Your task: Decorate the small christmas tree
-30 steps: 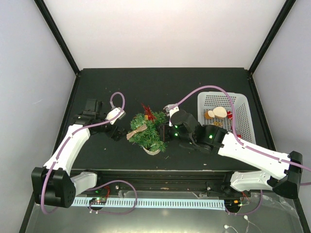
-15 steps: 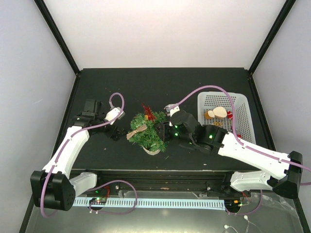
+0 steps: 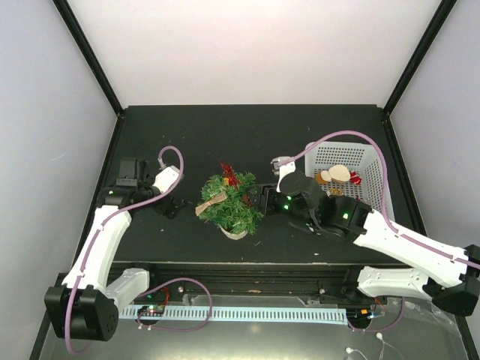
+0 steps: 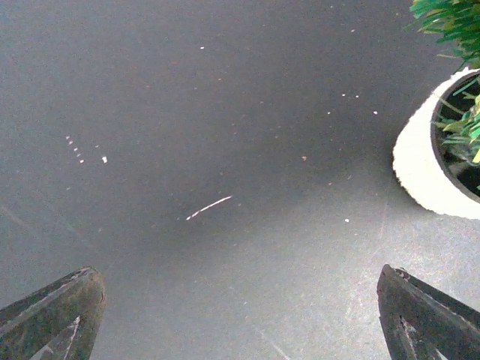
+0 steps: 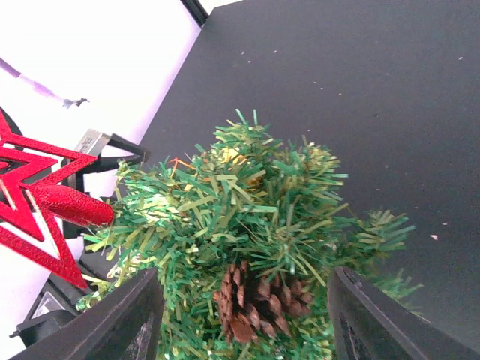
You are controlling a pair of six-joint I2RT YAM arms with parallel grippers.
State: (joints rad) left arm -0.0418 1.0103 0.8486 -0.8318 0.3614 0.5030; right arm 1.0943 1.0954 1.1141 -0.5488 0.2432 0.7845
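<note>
The small christmas tree (image 3: 231,206) stands mid-table in its white pot (image 3: 237,234), with a red star (image 3: 227,174) at its top and a tan ornament (image 3: 211,204) on its left side. My right gripper (image 3: 259,201) sits just right of the tree, open. In the right wrist view a brown pine cone (image 5: 259,304) rests in the tree's branches (image 5: 247,202) between the spread fingers (image 5: 127,322), touching neither. The red star (image 5: 37,206) shows at the left. My left gripper (image 3: 172,207) hangs open over bare table left of the tree. Its wrist view shows the pot (image 4: 424,176) at right.
A white slatted basket (image 3: 373,187) at the right rear holds several ornaments, among them a pale round one (image 3: 339,173) and a red one (image 3: 355,180). The black table (image 3: 247,135) ends at a black frame and white walls.
My right gripper has opened and drawn back a little to the right, leaving the pine cone in the branches. My left arm has swung left, away from the tree.
</note>
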